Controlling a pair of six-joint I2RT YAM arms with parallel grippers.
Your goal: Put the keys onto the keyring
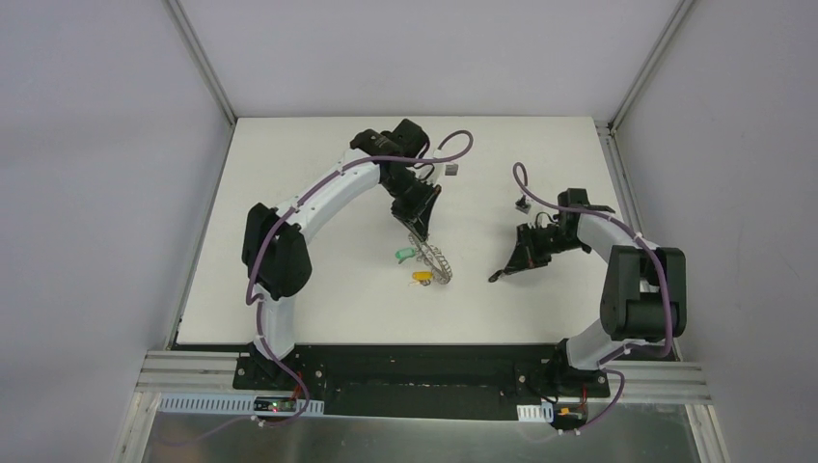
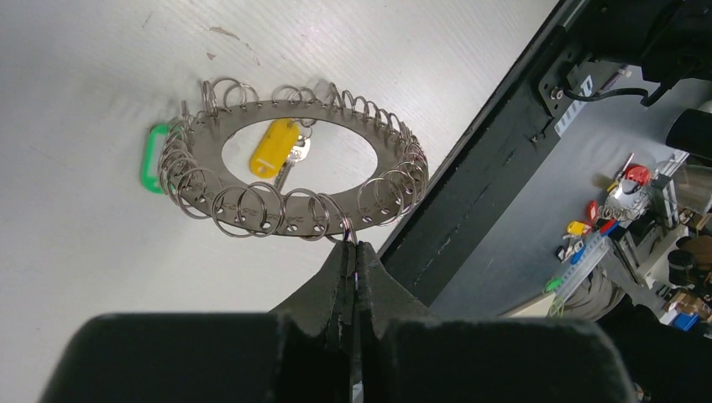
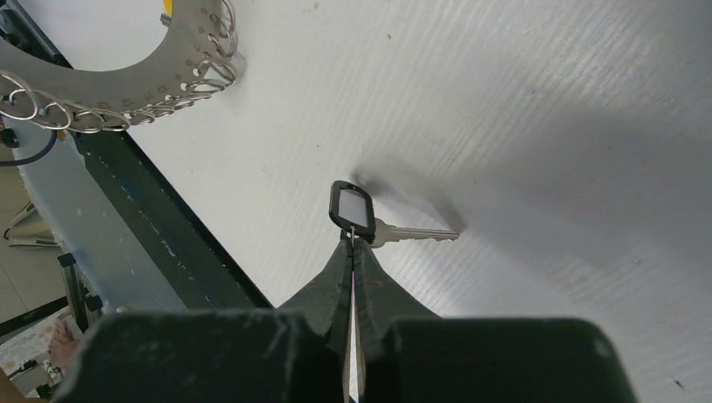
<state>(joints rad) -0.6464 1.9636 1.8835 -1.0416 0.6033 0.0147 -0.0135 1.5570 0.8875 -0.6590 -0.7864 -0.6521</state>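
Top view: the left end effector (image 1: 422, 225) is out over the middle of the table (image 1: 309, 174), clamped on the upper edge of the keyring (image 1: 436, 257). The ring tilts down from it toward the near side. The green key (image 1: 403, 255) sits beside the ring's upper half and the yellow key (image 1: 422, 276) right by the ring's lower end. The right end effector (image 1: 501, 273) is well apart on the right, low over the table.

Left wrist: the left end effector (image 2: 353, 245) is fully closed, pinching 1 small wire ring on the near rim of the keyring (image 2: 252, 206). The yellow key (image 2: 273, 149) shows through the centre hole and the green key (image 2: 154, 157) pokes out at the left rim. I can't tell if either is actually threaded on.

Right wrist: the right end effector (image 3: 353, 243) is pinched closed on the black key (image 3: 351, 206), right where the plastic head meets the blade. The key is down at the table (image 3: 546, 126), and I can't tell if it's lifted. The keyring (image 3: 126, 80) is off in the upper-left corner.

So I'd say the black key is the step in hand. Next the right end effector lets go of it; it still needs carrying over and its tiny loop lined up with 1 wire ring while the left side holds steady. Fiddly stuff.
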